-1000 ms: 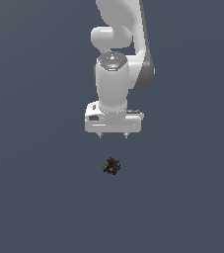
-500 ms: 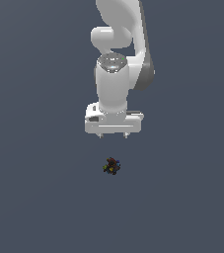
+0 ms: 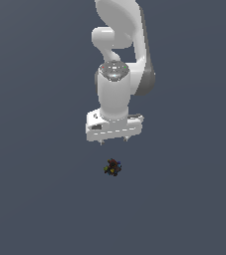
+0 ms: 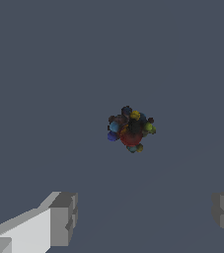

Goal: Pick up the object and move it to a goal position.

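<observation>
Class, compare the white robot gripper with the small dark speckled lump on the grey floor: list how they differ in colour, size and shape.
Colour: the white gripper is a plain, uniform white with grey fingertips; the small dark lump is dark with red, blue and yellow-green specks.
Size: the gripper is far larger than the lump.
Shape: the gripper is blocky and straight-edged; the lump is irregular and knobbly.
Shared: both sit against the same grey floor, apart from each other.
</observation>
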Controlling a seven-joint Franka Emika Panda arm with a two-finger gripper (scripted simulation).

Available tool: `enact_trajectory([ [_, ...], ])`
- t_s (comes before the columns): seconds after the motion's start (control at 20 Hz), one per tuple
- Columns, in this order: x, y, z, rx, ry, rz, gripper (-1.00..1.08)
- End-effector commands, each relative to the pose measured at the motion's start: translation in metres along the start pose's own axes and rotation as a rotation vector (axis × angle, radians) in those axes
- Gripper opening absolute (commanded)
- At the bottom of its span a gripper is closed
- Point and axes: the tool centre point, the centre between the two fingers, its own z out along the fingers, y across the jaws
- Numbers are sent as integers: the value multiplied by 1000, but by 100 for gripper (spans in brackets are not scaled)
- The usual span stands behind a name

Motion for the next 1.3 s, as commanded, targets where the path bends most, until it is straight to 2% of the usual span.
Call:
enact_trajectory([
  [0.0, 3, 1, 5, -2, -4, -62, 100],
  [1.25, 31, 10, 65, 8, -38, -771, 100],
])
